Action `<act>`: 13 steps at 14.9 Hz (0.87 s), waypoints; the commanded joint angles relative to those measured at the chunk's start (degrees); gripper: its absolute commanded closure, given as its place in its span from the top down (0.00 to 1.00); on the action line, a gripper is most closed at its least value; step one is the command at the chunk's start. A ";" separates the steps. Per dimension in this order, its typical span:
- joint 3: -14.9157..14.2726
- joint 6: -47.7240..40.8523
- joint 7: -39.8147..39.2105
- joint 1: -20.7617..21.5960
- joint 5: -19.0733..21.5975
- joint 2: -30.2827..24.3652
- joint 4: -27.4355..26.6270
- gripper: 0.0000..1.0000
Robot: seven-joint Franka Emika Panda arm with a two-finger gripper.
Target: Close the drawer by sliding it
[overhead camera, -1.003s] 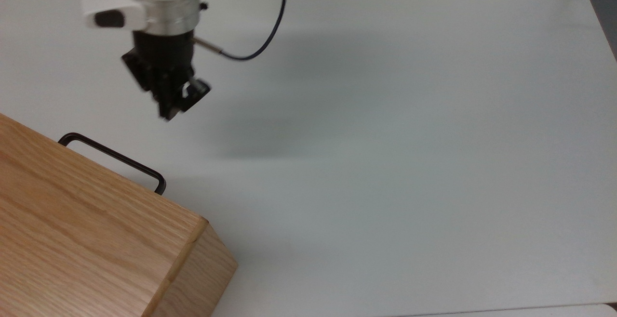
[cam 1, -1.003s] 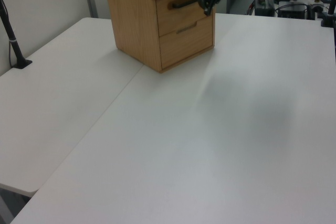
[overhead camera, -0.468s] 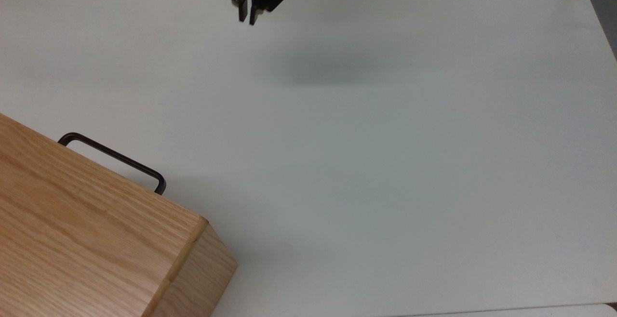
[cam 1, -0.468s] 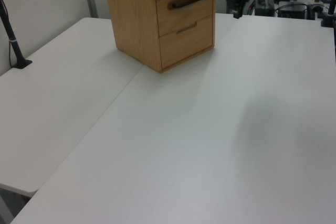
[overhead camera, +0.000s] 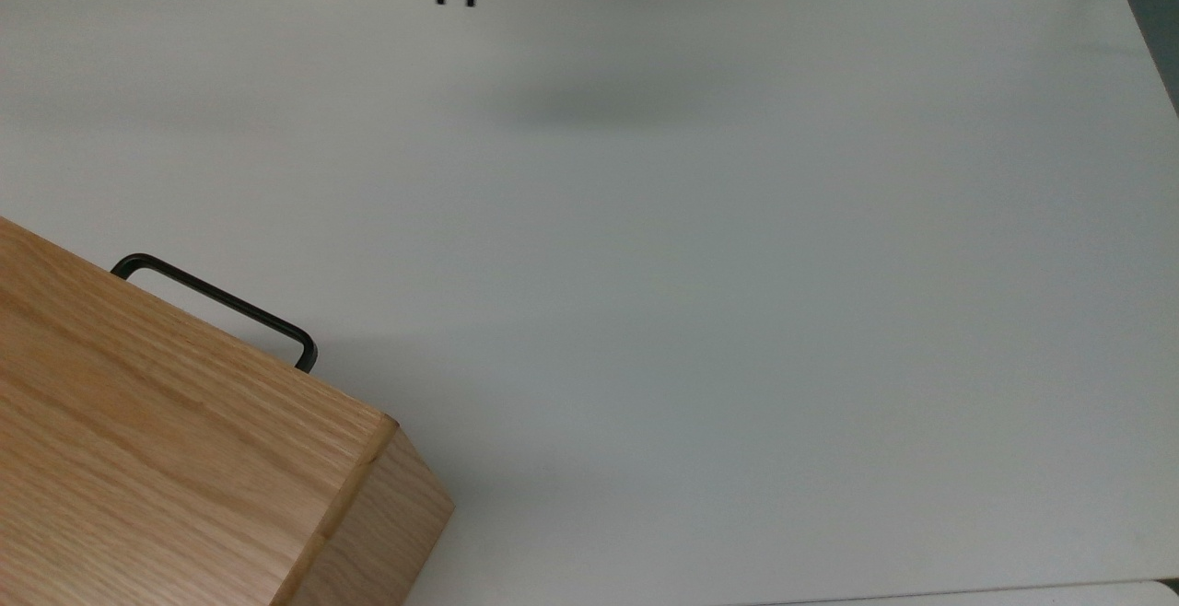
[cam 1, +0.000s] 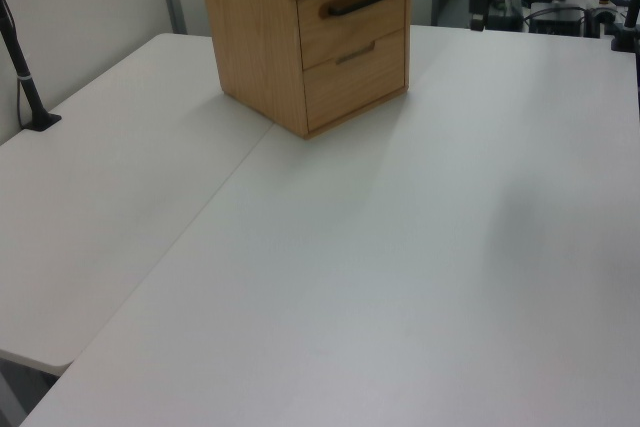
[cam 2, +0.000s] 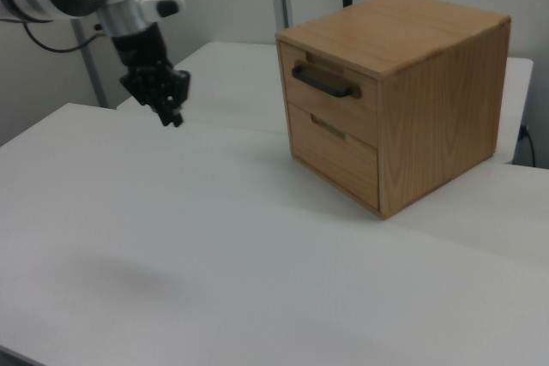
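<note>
grained wood drawer (cam 2: pixel 330 83), matt table (overhead camera: pixel 737 311)

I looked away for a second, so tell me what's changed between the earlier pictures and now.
The gripper has pulled away from the drawer: a second ago it hung just by the black handle, and now it sits at the table's far edge in the top view, holding nothing. The drawer stayed flush in the cabinet, which has not moved.

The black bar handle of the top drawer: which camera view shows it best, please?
The right view: the black bar handle faces the camera, on the top drawer, which looks closed. The left view shows the handle smaller and farther off. The top view shows it from above, jutting past the cabinet top.
</note>
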 commanded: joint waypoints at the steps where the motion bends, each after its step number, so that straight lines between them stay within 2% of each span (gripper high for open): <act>1: -1.44 -1.21 -8.82 -1.66 1.29 -0.89 0.27 0.58; 2: -1.62 -1.39 -8.82 -1.66 1.37 -0.71 0.36 0.98; 5: -1.53 -6.47 -8.39 -1.75 2.07 2.53 5.09 1.00; 8: -1.62 -7.10 -3.39 -1.93 5.33 5.26 8.52 1.00; 13: -1.62 -7.10 -2.49 -1.93 4.81 5.79 9.06 1.00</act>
